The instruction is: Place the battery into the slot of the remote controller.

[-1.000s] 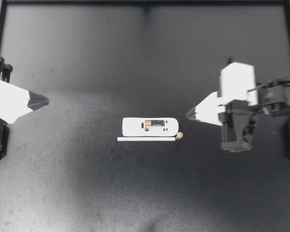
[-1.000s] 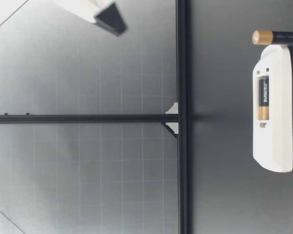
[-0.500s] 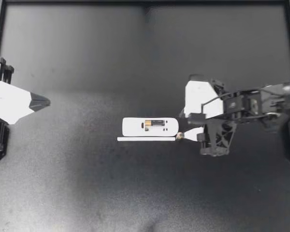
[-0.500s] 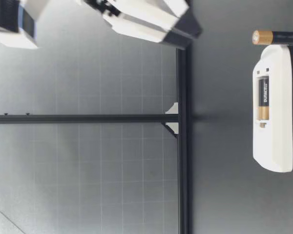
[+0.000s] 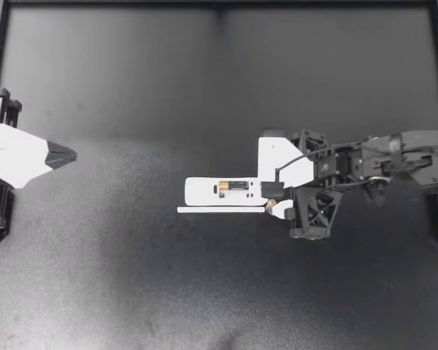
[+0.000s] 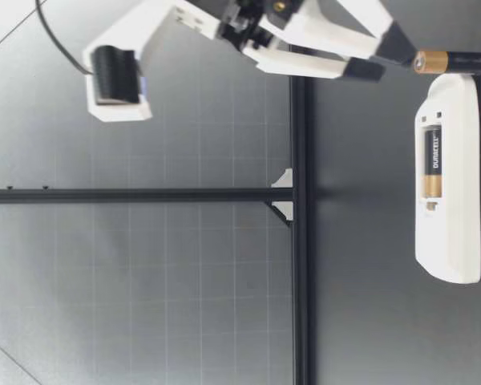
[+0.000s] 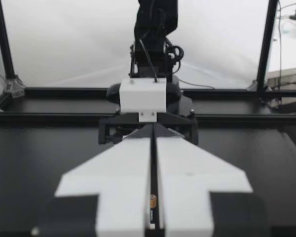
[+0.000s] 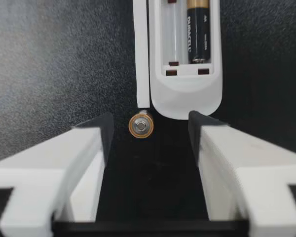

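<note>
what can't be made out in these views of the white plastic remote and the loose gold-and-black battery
Top view: the loose gold-and-black battery shows only its end, crowded by my right gripper.
Low view: the battery's base is cut off by the edge.
Right wrist view: the white plastic remote controller runs past the edge, far end unseen.
Left wrist view: my shut left gripper blocks the remote.

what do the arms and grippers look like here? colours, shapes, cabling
Both match: left gripper and right gripper have white wedge fingers with black tips, on black arm frames. A white box tops the right wrist, fed by a thin black cable.
</note>
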